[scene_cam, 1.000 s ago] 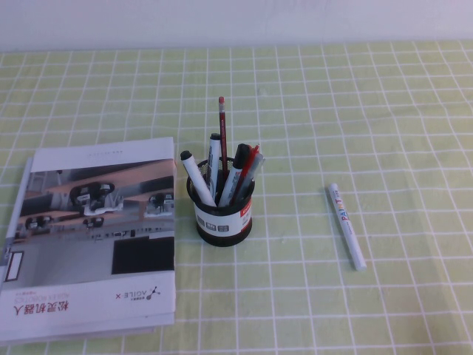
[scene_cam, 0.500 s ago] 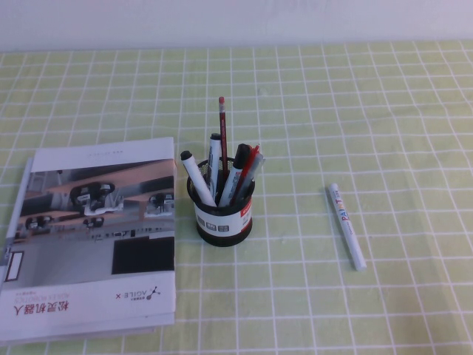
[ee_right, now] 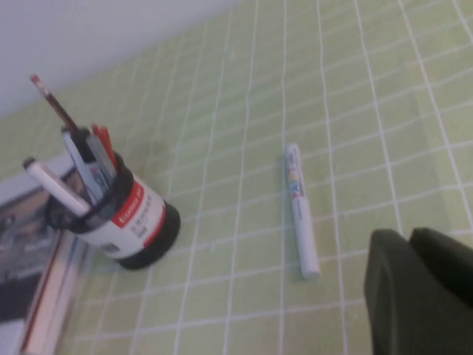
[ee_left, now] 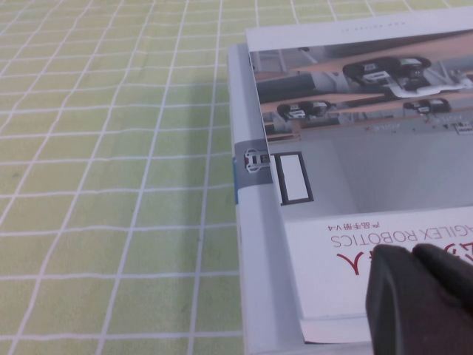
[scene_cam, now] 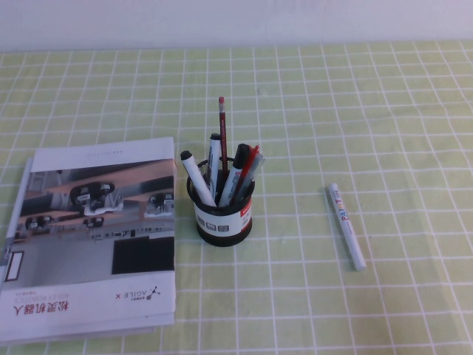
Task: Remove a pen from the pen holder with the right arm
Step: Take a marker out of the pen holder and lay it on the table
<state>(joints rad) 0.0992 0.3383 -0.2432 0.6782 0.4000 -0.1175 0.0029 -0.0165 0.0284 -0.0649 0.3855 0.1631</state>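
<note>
A black mesh pen holder [scene_cam: 222,214] [ee_right: 131,222] stands mid-table with several pens and a red-tipped pencil [scene_cam: 222,126] upright in it. A white paint marker [scene_cam: 346,225] [ee_right: 301,209] lies flat on the cloth to the holder's right. Neither arm shows in the high view. In the right wrist view my right gripper [ee_right: 409,244] hangs shut and empty above the cloth, short of the marker on my side. In the left wrist view my left gripper [ee_left: 411,255] is shut over the near part of the booklet.
A stack of AgileX booklets [scene_cam: 92,237] [ee_left: 355,148] lies left of the holder, almost touching it. Green checked cloth [scene_cam: 355,111] covers the table up to a white wall at the back.
</note>
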